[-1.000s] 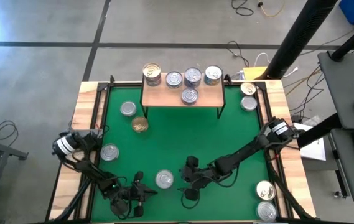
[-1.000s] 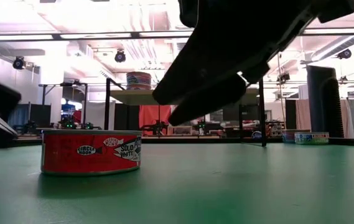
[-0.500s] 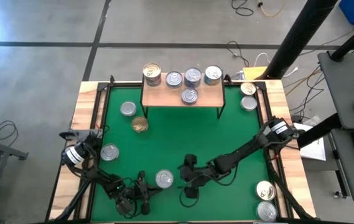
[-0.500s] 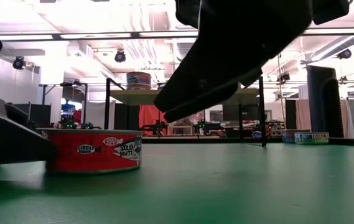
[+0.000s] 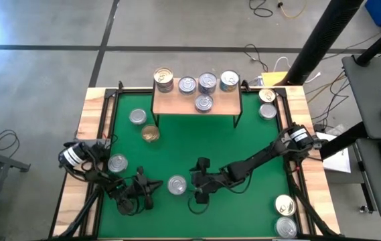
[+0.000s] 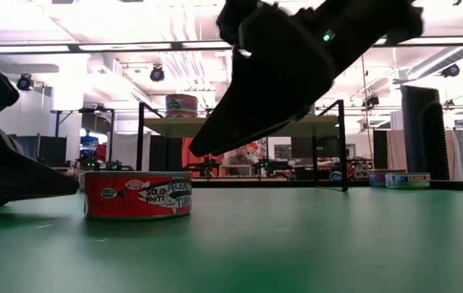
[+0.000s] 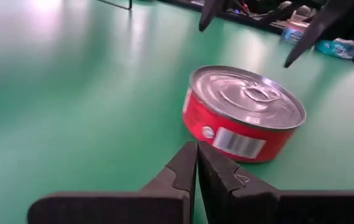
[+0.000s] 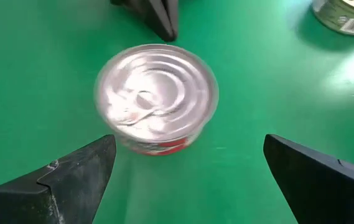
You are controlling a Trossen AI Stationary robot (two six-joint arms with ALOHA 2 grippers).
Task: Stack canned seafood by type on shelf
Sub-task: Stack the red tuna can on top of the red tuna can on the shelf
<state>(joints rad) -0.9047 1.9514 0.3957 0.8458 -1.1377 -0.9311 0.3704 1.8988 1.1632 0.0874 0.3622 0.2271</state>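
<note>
Two arms reach low over our green tabletop [image 5: 177, 147]: the right claw [image 5: 193, 187] gapes wide beside the red tin [image 5: 177, 185], the left claw [image 5: 151, 189] pinched closed, empty, opposite.

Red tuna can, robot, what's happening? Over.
Right gripper open, above short red round tin. Left gripper shut, beside it. Nothing between.

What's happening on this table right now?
Two robot arms are sorting tins onto a shelf, which already holds five. The right gripper, jaws wide open, hangs over a red tin near the front of the green mat, not gripping it. The left gripper, jaws shut and empty, sits on the tin's other side. More tins lie scattered on the mat and border.
</note>
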